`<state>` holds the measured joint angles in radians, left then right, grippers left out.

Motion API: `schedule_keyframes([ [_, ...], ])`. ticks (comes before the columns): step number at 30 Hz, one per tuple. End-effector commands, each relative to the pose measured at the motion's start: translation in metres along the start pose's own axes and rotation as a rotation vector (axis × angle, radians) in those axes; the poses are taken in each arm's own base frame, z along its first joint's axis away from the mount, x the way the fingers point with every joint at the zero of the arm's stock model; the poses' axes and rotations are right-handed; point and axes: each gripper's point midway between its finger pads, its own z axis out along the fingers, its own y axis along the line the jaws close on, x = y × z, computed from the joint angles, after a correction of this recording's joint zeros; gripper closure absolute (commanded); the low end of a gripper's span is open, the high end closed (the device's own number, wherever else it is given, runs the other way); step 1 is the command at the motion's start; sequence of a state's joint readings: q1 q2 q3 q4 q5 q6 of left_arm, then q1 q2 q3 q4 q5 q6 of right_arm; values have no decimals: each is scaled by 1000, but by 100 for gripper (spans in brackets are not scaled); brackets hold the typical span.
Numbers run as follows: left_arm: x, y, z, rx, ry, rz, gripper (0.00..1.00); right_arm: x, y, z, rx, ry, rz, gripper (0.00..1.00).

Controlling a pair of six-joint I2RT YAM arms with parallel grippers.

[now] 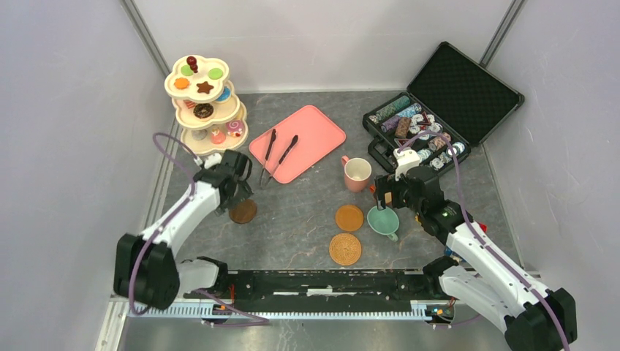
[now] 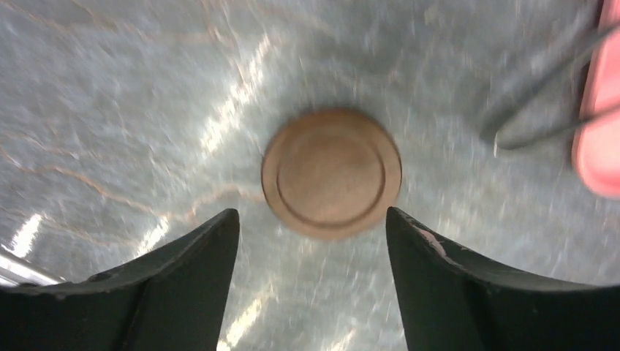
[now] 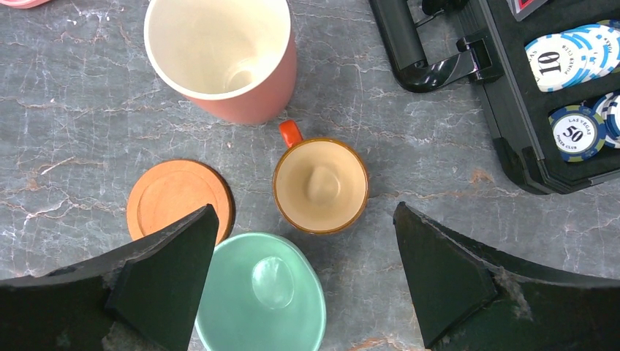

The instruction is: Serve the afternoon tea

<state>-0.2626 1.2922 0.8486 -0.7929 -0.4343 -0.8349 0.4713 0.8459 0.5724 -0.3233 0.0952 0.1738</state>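
The cream three-tier stand [image 1: 205, 102] with toy pastries and a red knob stands at the back left. My left gripper [image 1: 235, 191] is open and empty above a dark brown coaster [image 1: 243, 211]. In the left wrist view the coaster [image 2: 331, 173] lies just beyond the gripper [image 2: 311, 216]. My right gripper [image 1: 386, 196] is open and empty over the cups. In the right wrist view the gripper [image 3: 305, 208] hangs over a small brown cup [image 3: 320, 185], with the teal cup [image 3: 259, 292] by the left finger. The pink cup [image 1: 357, 173] stands behind. Two orange-brown coasters [image 1: 349, 217] [image 1: 345, 248] lie near the teal cup [image 1: 383, 221].
A pink tray [image 1: 300, 142] with one pair of black tongs [image 1: 278, 157] lies at the back centre. An open black case [image 1: 453, 95] of striped poker chips [image 3: 577, 73] sits at the back right. Grey walls close in both sides.
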Motion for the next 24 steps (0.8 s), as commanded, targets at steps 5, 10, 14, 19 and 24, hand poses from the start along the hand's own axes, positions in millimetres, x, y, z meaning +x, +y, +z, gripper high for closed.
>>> schedule_keyframes([
  [5, 86, -4, -21, 82, 139, 11, 15, -9, 6, 3, -28, -25, -7, 2],
  [10, 99, -12, 0, 74, 155, 23, 15, -9, 6, 2, -28, -23, -7, 2],
  [14, 86, -26, 13, 85, 143, 19, 26, -9, 3, -1, -14, -27, -7, 2],
  [19, 67, -25, 34, 28, 144, 20, 32, -9, 0, -5, -1, -32, -6, 2],
  [24, 42, -16, 54, 1, 113, -12, 35, -9, -1, -5, 7, -39, -4, 2],
])
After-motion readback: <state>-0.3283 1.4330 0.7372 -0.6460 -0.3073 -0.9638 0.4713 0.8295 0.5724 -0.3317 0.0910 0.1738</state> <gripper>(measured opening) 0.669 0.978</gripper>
